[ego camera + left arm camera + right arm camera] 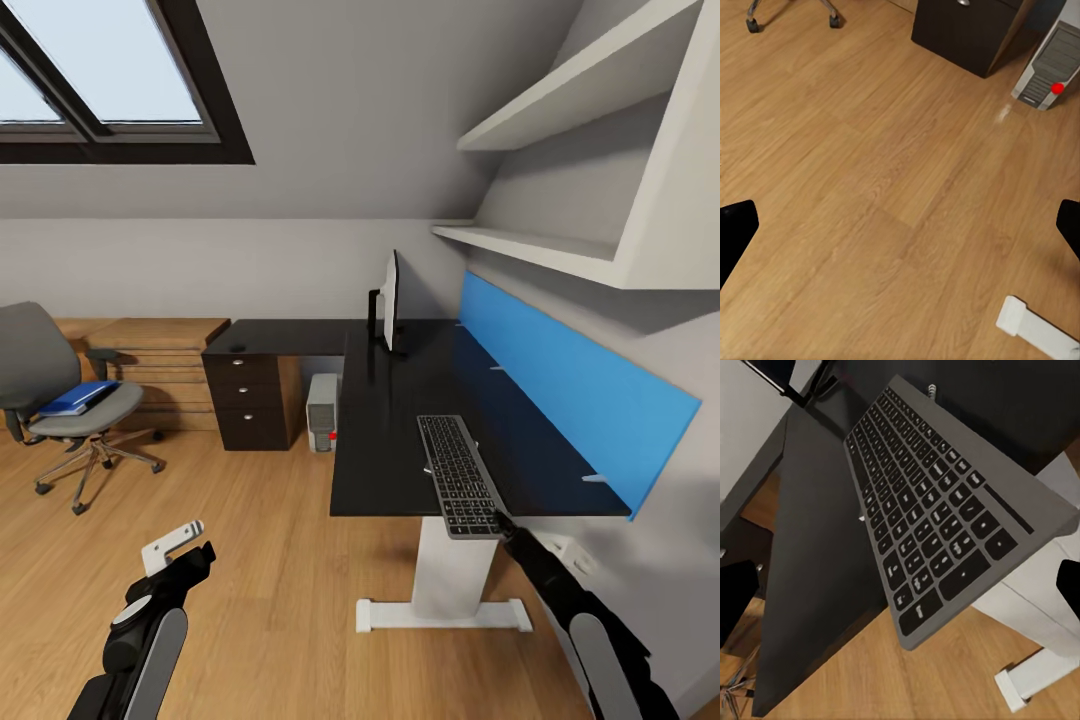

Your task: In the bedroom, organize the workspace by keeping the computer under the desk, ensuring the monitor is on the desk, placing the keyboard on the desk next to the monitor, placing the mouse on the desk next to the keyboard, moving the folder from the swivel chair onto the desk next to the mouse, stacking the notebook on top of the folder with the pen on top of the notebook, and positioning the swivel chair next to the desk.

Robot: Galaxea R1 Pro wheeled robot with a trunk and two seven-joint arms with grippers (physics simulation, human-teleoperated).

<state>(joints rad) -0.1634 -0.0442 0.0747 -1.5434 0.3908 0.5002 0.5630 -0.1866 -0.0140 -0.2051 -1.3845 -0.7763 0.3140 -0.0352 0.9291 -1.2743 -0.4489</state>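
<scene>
I'm on the keyboard (pixel 458 476) step: it overhangs the desk (pixel 390 420) surface's near edge, well short of the monitor (pixel 390 300). Right gripper (pixel 900 585) fingers wide, empty; next, push it monitorward.

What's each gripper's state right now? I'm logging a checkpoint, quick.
Left gripper: open, empty, above the floor.
Right gripper: open, at the keyboard, not clamped on it.
</scene>
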